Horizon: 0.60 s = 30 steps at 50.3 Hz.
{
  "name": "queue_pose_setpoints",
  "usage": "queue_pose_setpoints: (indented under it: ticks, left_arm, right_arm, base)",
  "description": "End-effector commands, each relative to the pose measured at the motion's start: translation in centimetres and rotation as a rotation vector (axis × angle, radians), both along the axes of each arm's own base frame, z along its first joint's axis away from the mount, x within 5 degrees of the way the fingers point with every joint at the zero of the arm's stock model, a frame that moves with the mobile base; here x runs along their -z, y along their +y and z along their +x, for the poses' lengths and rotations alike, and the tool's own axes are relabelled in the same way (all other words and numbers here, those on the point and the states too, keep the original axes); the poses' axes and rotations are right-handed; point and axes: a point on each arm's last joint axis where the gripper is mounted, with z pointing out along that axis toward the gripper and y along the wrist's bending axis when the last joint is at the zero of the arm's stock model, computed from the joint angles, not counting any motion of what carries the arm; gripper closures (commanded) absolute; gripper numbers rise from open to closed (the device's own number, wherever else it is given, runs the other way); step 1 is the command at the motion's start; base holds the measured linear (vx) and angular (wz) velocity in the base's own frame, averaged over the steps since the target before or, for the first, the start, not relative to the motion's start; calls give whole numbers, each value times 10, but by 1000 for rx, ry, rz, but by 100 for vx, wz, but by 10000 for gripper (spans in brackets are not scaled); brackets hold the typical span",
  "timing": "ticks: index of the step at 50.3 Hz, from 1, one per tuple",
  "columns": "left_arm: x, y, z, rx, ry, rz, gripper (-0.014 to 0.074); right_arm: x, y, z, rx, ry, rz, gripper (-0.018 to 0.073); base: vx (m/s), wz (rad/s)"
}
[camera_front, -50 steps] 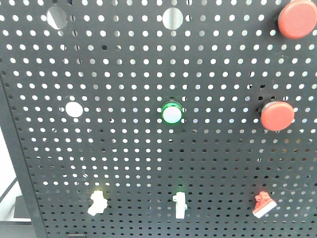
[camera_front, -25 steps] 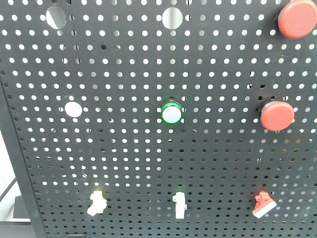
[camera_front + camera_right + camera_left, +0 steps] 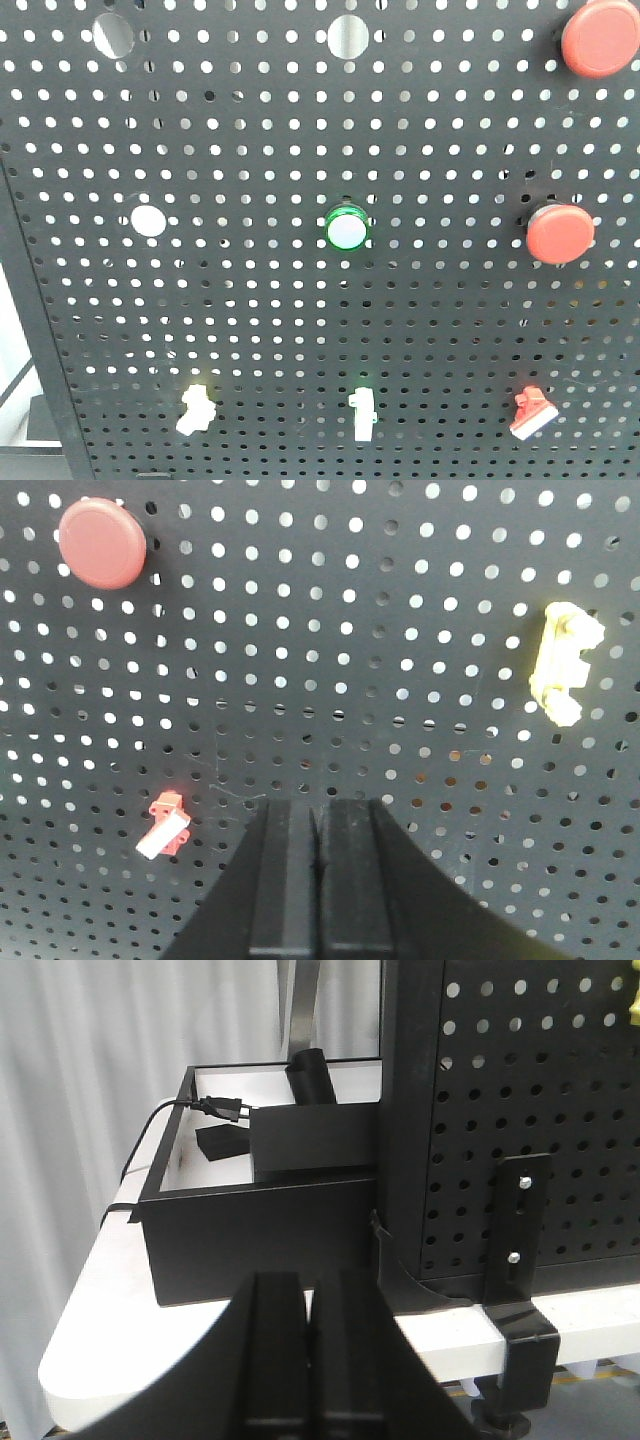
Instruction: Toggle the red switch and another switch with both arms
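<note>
The red switch (image 3: 530, 413) sits low on the right of the black pegboard (image 3: 260, 300), its white lever slanting down to the left. In the right wrist view the red switch (image 3: 167, 825) lies left of my right gripper (image 3: 318, 815), which is shut on nothing and apart from it. The other switch (image 3: 197, 408), a white lever under a pale yellow glow, is at the lower left. My left gripper (image 3: 315, 1290) is shut and empty, low beside the board's left edge (image 3: 400, 1110). Neither gripper shows in the front view.
A white toggle with a green glow at its top sits between the two switches, below a green-ringed lamp (image 3: 347, 230). Two round red buttons (image 3: 598, 38) (image 3: 560, 233) are at the right. A yellow part (image 3: 563, 660) is mounted further right. A black tray (image 3: 250, 1230) and clamp (image 3: 522, 1250) stand by the board.
</note>
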Motion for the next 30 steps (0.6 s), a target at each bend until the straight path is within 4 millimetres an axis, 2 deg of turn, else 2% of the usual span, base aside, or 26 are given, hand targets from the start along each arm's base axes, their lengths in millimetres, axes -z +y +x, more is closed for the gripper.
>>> queue_pose_setpoints:
  ticks: [1, 17, 21, 26, 30]
  left_arm:
    - [-2, 0, 0, -2, -83, -22, 594]
    - [-2, 0, 0, -2, -83, -22, 594]
    - [-2, 0, 0, -2, -83, -22, 594]
    - [-2, 0, 0, -2, -83, -22, 594]
    - [-2, 0, 0, -2, -83, -22, 594]
  right_arm:
    - [-16, -1, 0, 15, -94, 2, 566]
    - [-16, -1, 0, 15, -95, 1, 566]
    - [-14, -4, 3, 43, -104, -51, 566]
    - [10, -5, 17, 64, -99, -7, 566]
    - [41, -6, 28, 80, -96, 50, 566]
  base:
    - [0, 0]
    - [0, 0]
    - [0, 0]
    - [0, 0]
    - [0, 0]
